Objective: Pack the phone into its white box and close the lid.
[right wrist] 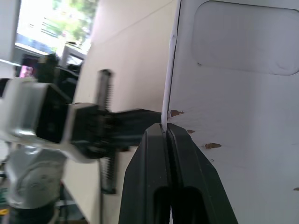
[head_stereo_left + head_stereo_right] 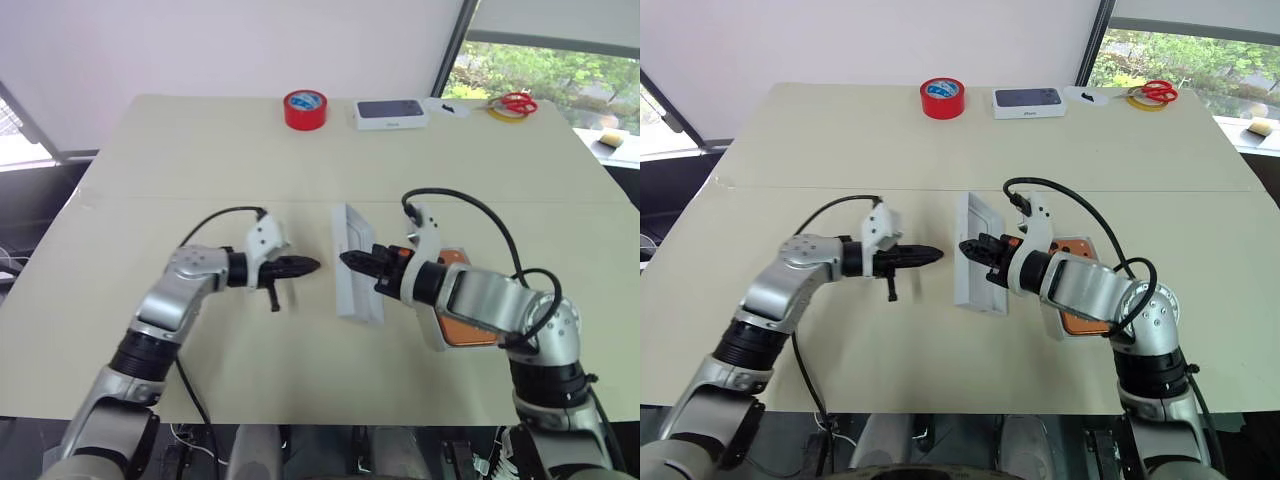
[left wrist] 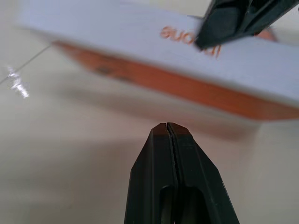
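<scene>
The right arm hides most of the phone [image 2: 462, 330]; the lid [image 3: 154, 51] is blurred and runs past the picture's edges.

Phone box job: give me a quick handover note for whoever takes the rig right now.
Left gripper: shut, empty, pointing at the lid, just short of it.
Right gripper: shut on the lid's edge, holding it tipped up, pale inside showing.
Done: the phone seems to lie in the white box under the right arm, partly hidden.
To do: lower the lid onto the box and close it.
</scene>
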You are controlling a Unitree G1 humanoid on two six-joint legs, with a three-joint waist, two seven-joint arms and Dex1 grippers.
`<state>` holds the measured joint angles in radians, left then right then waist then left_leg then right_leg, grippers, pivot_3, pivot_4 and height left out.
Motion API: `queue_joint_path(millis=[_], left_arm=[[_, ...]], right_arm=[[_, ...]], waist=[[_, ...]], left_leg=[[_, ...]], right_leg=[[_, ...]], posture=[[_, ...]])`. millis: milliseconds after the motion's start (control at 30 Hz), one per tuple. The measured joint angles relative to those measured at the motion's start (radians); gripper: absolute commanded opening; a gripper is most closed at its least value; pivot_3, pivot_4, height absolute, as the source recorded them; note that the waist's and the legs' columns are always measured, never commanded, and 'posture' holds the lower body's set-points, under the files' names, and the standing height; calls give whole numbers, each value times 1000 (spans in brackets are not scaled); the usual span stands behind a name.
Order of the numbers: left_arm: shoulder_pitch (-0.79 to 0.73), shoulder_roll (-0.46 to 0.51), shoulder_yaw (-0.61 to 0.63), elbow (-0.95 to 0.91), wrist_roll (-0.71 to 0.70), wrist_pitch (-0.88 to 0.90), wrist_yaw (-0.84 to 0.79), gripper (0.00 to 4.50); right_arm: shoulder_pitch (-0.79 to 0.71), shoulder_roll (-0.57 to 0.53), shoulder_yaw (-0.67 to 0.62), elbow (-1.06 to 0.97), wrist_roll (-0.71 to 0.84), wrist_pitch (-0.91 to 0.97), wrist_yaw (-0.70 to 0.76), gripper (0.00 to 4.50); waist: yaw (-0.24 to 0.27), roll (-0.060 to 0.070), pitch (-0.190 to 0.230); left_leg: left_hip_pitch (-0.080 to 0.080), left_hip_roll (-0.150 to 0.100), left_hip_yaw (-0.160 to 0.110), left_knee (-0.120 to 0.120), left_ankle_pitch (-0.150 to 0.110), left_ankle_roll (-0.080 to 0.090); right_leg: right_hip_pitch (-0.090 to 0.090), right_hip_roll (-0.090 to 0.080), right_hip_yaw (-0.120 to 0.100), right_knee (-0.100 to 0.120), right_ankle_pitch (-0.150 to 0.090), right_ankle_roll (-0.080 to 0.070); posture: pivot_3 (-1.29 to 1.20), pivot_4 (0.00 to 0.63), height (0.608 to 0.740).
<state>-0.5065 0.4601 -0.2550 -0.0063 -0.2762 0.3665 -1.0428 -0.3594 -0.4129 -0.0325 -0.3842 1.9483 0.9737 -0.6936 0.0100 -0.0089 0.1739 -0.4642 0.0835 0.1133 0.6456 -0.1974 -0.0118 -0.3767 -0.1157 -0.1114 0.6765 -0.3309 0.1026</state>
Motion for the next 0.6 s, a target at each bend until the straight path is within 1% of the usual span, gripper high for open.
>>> queue_joint_path(millis=[133, 267, 367, 500, 600], left_arm=[[-9, -50, -47, 6, 25, 1, 8, 0], [-34, -97, -72, 31, 39, 0, 17, 0], [-61, -135, -86, 57, 50, -2, 22, 0], [-90, -187, -89, 87, 50, -4, 23, 0], [-100, -235, -100, 97, 51, -9, 25, 0]], right_arm=[[76, -34, -7, -12, 2, -6, 32, 27], [96, -147, -24, -16, 21, 5, 80, 27], [108, -211, -56, -15, 20, 11, 133, 930], [121, -300, -107, -2, 17, 16, 184, 2954], [134, -430, -135, 7, 17, 43, 216, 2954]], waist=[[0, 0, 0], [4, 0, 0], [3, 0, 0], [3, 0, 0], [5, 0, 0]], left_leg=[[0, 0, 0, 0, 0, 0], [0, -1, -1, 0, 0, 0], [0, -1, -1, 0, 0, 1], [0, -1, -1, 0, 0, 1], [0, -1, -1, 1, 0, 1]], right_leg=[[0, 0, 0, 0, 0, 0], [1, 0, 0, -1, 0, 0], [2, 0, -1, -2, 0, 0], [2, 0, -1, -2, 0, 0], [2, 0, -1, -3, 0, 0]], posture=[[0, 150, 730], [0, 150, 730], [0, 150, 730], [0, 150, 730], [0, 150, 730]])
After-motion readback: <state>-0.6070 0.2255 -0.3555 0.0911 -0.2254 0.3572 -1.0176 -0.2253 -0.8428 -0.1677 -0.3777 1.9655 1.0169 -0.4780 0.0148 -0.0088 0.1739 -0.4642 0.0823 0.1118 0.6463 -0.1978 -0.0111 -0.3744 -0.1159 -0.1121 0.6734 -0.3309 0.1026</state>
